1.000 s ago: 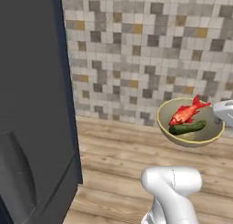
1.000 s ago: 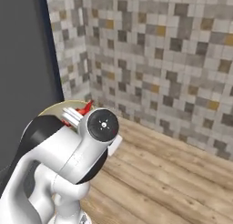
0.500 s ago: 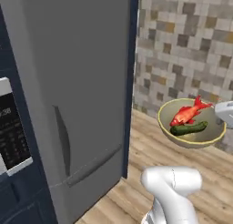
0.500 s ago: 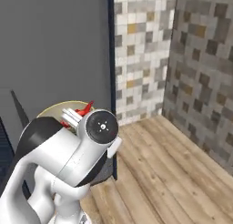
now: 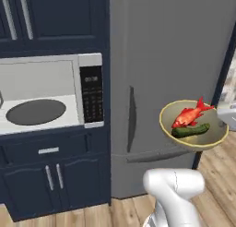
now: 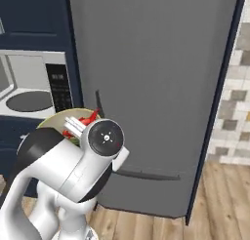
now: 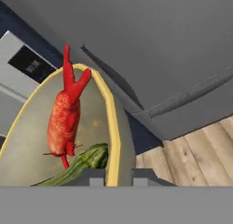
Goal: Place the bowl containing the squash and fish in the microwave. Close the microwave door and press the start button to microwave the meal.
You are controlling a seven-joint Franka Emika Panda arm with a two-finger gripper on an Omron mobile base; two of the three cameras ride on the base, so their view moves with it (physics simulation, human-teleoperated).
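Right now we see the shallow round tan-olive bowl (image 5: 193,124) held up in the air in front of the tall grey refrigerator (image 5: 170,50), well apart from the silver-grey built-in microwave (image 5: 46,94) to its left. In the hand view the two dark fingers (image 7: 117,176) straddle the bowl's yellowish rim (image 7: 113,141), one fingertip inside the bowl and one outside, narrowly parted and pinching the wall between them. Inside the bowl lies the bright red-orange fish (image 7: 66,118), its forked tail pointing away from the fingers, and just beside it, nearer the fingers, the dark green elongated squash (image 7: 79,166). The microwave's pale interior stands open, with its round dark turntable (image 5: 36,111) showing and the black keypad panel (image 5: 91,94) on its right side. Below the microwave are navy cabinet doors (image 5: 55,184), and a wood-plank floor (image 5: 216,175) runs under the refrigerator.
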